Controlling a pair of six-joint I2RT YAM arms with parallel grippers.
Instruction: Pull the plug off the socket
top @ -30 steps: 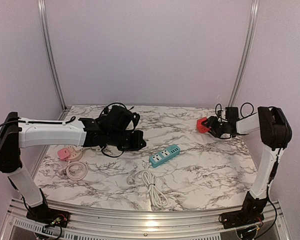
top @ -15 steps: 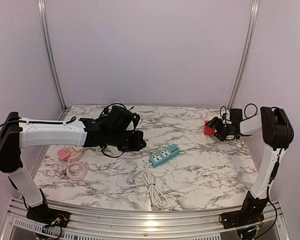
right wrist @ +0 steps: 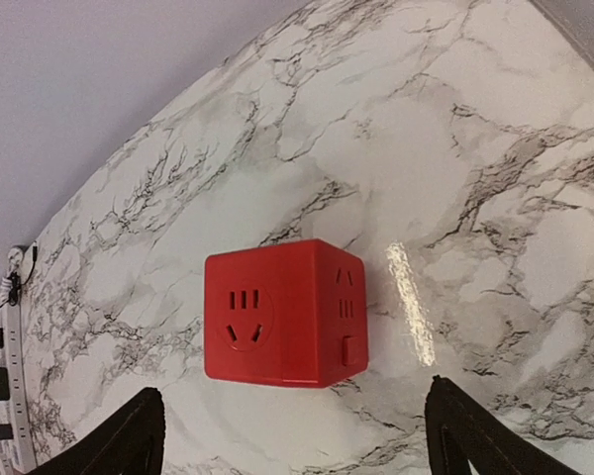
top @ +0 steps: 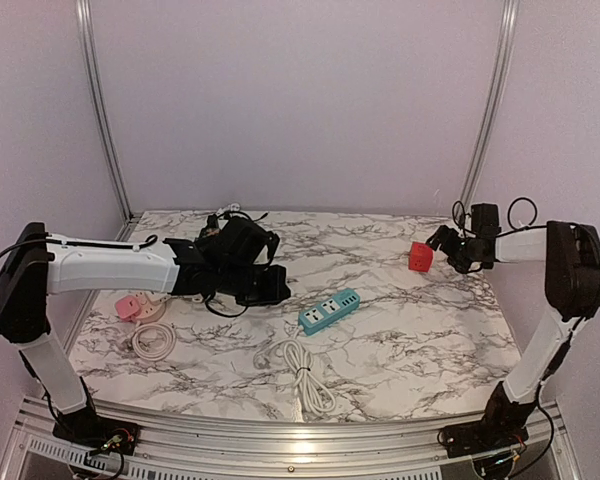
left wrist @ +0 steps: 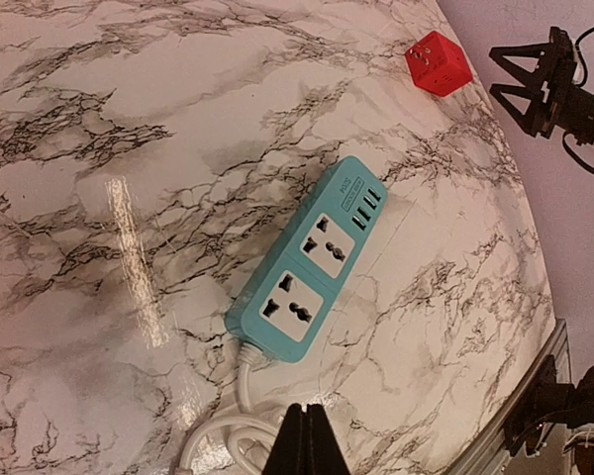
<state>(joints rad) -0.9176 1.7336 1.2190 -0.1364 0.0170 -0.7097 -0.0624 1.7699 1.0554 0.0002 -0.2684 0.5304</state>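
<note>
The right claw [right wrist: 297, 440] stands wide open and grips nothing. The red cube socket [right wrist: 282, 314] sits free just ahead of its fingertips, near the far right corner of the table [top: 410, 340]. The left claw [left wrist: 305, 416] hangs closed and empty near the teal power strip [left wrist: 312, 262] mid-table.

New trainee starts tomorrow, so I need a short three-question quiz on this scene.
1. True or false: the right fingers are clamped on the red cube socket.
2. How many large outlets show on the teal power strip's face?
3. Which lies nearest the right fingers? A. teal power strip B. red cube socket C. pink socket
Key: 1 false, they stand open and apart from it; 2 two; 3 B.
</note>
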